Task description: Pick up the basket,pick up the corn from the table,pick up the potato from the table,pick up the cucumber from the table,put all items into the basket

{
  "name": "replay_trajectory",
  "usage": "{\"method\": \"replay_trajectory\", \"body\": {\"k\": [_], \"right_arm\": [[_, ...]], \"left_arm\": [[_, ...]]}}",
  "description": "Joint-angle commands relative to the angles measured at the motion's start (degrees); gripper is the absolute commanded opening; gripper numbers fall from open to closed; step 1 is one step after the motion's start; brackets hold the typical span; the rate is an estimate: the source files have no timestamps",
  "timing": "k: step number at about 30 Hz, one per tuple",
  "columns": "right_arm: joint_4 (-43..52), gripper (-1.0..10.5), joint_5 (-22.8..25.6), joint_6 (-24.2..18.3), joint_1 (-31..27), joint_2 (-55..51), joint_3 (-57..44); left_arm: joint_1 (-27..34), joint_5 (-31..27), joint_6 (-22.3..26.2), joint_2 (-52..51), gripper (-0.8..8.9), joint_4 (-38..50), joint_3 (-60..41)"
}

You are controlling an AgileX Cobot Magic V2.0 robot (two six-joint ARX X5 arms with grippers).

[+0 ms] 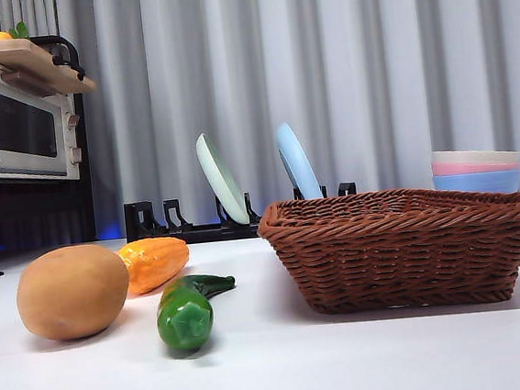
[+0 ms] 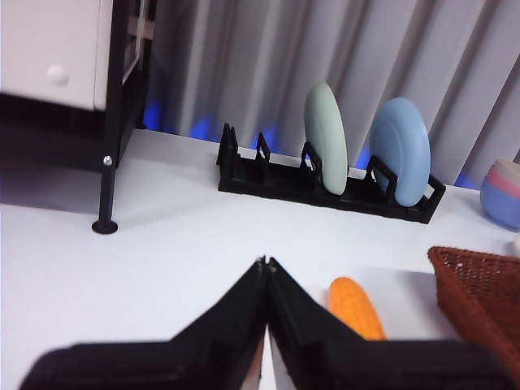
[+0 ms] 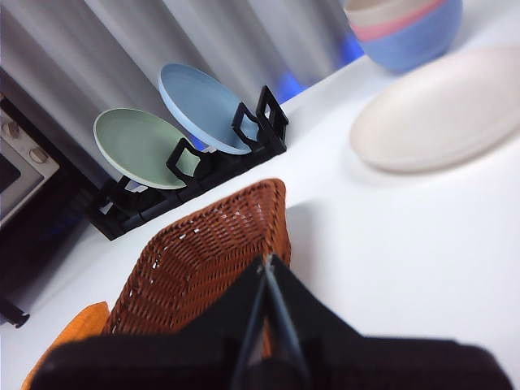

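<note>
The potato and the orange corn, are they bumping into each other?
Cannot tell. In the front view the potato overlaps the corn and hides its near end, so no gap or contact shows. The left wrist view shows only a sliver of the potato, the right wrist view none.

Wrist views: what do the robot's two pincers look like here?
Both look alike: the left pincer and right pincer each have two matte black, wedge-shaped jaws tapering to a thin tip from a broad black base. No cables, markings or labels show.
</note>
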Motion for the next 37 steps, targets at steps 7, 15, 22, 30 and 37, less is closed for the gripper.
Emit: {"method": "replay_trajectory", "body": {"k": [7, 15, 22, 30, 37], "right_arm": [[-2.1, -0.1, -0.13, -11.58, 0.02, 19.43, 16.7], [-18.36, 0.0, -3.28, -21.53, 0.02, 39.21, 35.28], [-24.92, 2.5, -11.89, -25.14, 0.09, 50.93, 42.51], [-24.76, 4.7, -11.67, -25.29, 0.2, 58.82, 43.58], [-22.69, 4.7, -11.74, -25.27, 0.9, 69.7, 46.58]], "left_arm": [[0.11, 8.02, 4.0, 19.37, -0.07, -5.68, 16.15], [0.07, 15.93, 9.05, 35.19, -0.04, -15.69, 27.65], [-0.17, 19.67, 10.99, 41.92, 3.47, -19.76, 30.03], [-0.42, 19.65, 10.49, 42.69, 3.85, -19.69, 30.03], [-0.42, 19.63, 10.49, 42.69, 3.85, -19.71, 30.03]]}}
